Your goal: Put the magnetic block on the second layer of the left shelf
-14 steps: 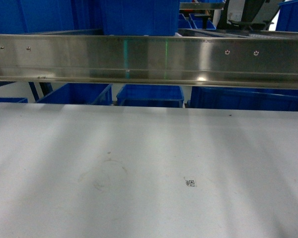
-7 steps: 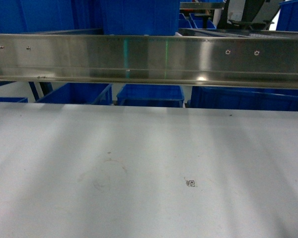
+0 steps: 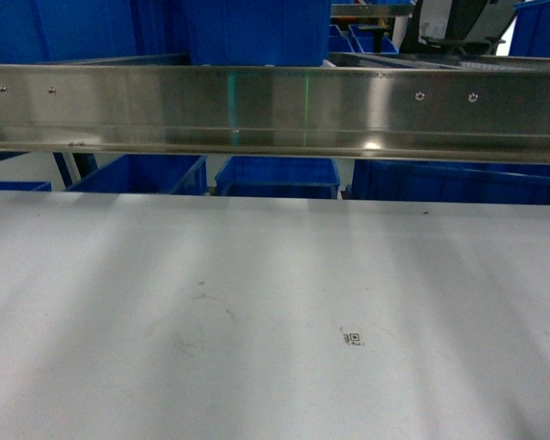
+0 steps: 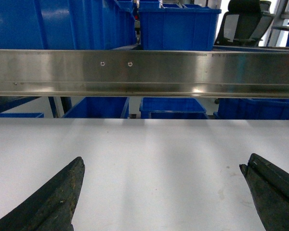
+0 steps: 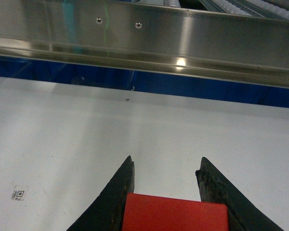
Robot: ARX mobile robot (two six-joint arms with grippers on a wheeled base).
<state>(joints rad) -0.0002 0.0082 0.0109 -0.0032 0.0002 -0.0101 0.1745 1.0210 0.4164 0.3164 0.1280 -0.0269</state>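
Right claw (image 5: 166,166) grips the red block (image 5: 176,212) between its two dark fingers, holding it above the white table (image 5: 62,134), short of the steel rail (image 5: 183,33) that runs across the top of the view. Left claw (image 4: 164,187) hangs over the same table with its fingers (image 4: 53,202) spread wide, nothing between them. Blue bins (image 3: 275,174) sit behind and below the rail, and a small printed tag (image 3: 352,338) lies on the table

Red magnetic block (image 5: 176,212), black tool (image 5: 166,166), blue bins (image 3: 277,174).
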